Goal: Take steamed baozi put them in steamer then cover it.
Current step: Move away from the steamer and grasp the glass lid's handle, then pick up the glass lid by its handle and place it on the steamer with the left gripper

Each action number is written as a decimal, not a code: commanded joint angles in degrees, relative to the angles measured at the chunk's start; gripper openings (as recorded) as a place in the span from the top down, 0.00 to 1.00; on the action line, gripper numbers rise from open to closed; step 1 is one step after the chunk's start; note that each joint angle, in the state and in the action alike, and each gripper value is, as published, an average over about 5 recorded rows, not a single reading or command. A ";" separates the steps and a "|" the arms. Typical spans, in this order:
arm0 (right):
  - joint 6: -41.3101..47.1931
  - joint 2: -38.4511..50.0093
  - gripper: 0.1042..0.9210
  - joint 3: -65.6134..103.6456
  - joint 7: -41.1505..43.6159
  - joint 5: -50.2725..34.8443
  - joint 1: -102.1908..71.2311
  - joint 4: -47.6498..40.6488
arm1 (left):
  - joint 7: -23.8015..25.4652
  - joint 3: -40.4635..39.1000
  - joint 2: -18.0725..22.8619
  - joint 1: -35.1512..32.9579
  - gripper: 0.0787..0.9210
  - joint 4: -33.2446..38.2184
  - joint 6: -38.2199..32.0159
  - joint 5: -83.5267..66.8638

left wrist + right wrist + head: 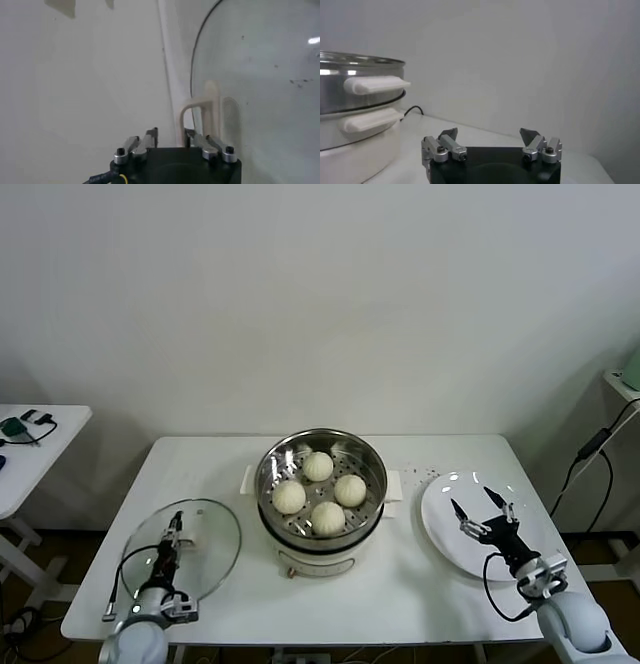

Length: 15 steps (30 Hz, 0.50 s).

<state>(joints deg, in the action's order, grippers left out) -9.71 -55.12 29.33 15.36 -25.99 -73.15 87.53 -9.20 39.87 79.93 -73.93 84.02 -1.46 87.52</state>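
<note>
Nearest to the head camera, at the front edge of the white desk, are the two claws. On the left side, the left claw is over the cover, which lies flat on the desk to the left of the steamer. In the left wrist view its fingers stand on both sides of the cream-white handle of the cover, narrow, close around the foot of the handle; if they already press it I cannot tell. The glass of the cover spreads out behind the handle.

On the right side, the right claw is open, its two dark fingertips well apart, and it holds nothing. It hovers over the flat white plate, which is to the right of the steamer.

Between the two claws, in the middle of the desk, stands the steamer, a shiny metal pot on a white base. Its top is uncovered. Inside, on the perforated floor, lie the four steamed baozi, near each other. The right wrist view shows the side handles of the steamer.
</note>
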 commanded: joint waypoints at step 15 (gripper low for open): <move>-1.40 -0.39 0.12 -0.13 0.67 2.83 1.40 -3.52 | 3.41 -1.34 -7.84 -12.72 0.91 28.46 11.82 -13.23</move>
<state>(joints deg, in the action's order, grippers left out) -10.87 -55.51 29.40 15.98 -23.80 -72.45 85.24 -7.34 38.96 76.72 -78.68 93.85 1.37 80.62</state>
